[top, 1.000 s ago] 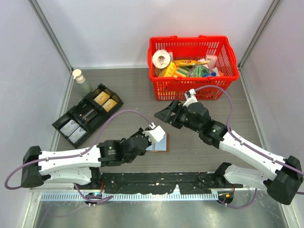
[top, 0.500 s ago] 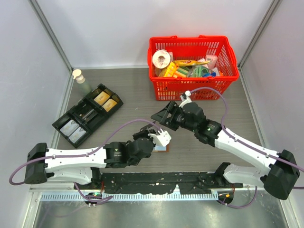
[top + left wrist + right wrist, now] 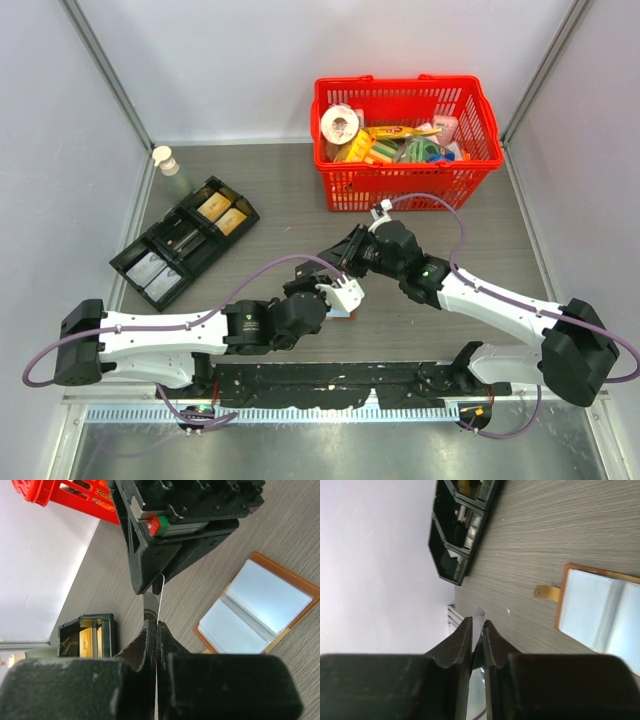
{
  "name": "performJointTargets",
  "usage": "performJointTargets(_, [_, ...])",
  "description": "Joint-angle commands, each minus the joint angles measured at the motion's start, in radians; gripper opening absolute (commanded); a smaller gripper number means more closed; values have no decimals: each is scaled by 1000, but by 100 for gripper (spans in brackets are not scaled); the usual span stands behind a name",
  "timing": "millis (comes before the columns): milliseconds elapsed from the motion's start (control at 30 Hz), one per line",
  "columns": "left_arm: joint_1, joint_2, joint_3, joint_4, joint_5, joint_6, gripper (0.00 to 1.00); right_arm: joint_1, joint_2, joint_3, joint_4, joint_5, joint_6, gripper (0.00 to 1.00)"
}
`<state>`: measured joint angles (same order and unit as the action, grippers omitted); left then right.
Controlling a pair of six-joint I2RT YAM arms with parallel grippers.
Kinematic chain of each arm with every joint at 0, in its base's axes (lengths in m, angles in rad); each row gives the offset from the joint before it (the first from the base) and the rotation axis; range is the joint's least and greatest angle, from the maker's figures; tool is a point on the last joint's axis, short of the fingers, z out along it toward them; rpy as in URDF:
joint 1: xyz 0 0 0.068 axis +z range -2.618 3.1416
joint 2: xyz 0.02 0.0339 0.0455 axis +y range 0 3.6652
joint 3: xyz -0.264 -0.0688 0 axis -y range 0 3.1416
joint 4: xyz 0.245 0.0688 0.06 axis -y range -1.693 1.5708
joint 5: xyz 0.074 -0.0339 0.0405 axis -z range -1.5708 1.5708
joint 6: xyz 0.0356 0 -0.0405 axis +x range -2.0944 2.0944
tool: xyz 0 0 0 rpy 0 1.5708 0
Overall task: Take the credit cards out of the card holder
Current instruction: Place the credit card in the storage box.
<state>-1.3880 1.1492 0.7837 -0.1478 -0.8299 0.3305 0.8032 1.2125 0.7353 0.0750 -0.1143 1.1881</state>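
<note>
Far left on the bench (image 3: 280,200) I see a black compartmented tray (image 3: 183,243), well apart from the work. Toward the middle, my left jaws are clamped shut on a thin pale card (image 3: 479,616), which they hold edge-on above the bench. The card holder (image 3: 255,607) lies flat and open on the bench just beside those jaws and below them, with its pale inside facing up and its little brown tab (image 3: 545,590) sticking out. Neither pair of jaws touches it. My right jaws meet the same card from the opposite side, tips close on either face with only a sliver of gap. I cannot tell whether they actually pinch it. Beyond them, to the right, stands a red basket (image 3: 350,185) full of goods.
</note>
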Motion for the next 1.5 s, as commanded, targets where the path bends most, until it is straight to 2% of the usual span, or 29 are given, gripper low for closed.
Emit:
performJointTargets(0, [-8, -14, 29, 56, -29, 1, 2, 2, -4, -17, 89, -12, 34, 13])
performJointTargets(67, [-9, -29, 20, 56, -29, -13, 11, -2, -8, -20, 98, -12, 38, 4])
performJointTargets(100, [-6, -35, 16, 53, -28, -22, 22, -7, -16, -28, 104, -10, 39, 1])
performJointTargets(200, [-6, -65, 5, 34, -21, -60, 50, -21, -30, -43, 115, -2, 33, 1])
performJointTargets(267, [-5, -88, -7, 27, -23, -94, 62, -36, -47, -59, 121, 4, 21, 1])
performJointTargets(333, [7, -104, -14, 8, -6, -151, 71, -53, -62, -80, 143, 1, 8, 1])
performJointTargets(400, [56, -129, -12, -28, 67, -262, 77, -73, -85, -108, 186, 1, -7, 1])
performJointTargets(467, [134, -173, -18, -45, 180, -388, 81, -88, -111, -154, 229, 8, -36, 1])
performJointTargets(533, [257, -227, -43, -33, 343, -493, 86, -101, -140, -195, 262, 24, -67, 1])
performJointTargets(700, [519, -333, -121, 60, 654, -773, 93, -128, -217, -284, 391, 18, -105, 1])
performJointTargets(800, [630, -341, -161, 135, 802, -937, 97, -130, -238, -319, 451, -1, -130, 1])
performJointTargets(900, [713, -319, -228, 294, 957, -1097, 98, -130, -251, -361, 564, -7, -119, 1])
performJointTargets(1033, [742, -269, -334, 575, 1041, -1268, 97, -130, -260, -395, 644, -10, -111, 1])
performJointTargets(1100, [742, -237, -351, 641, 1064, -1312, 97, -130, -260, -402, 670, -19, -110, 1])
performJointTargets(1300, [741, -171, -376, 760, 1120, -1364, 88, -130, -234, -419, 753, -39, -87, 1])
performJointTargets(1467, [741, -140, -383, 814, 1134, -1392, 76, -128, -202, -432, 819, -58, -61, 1])
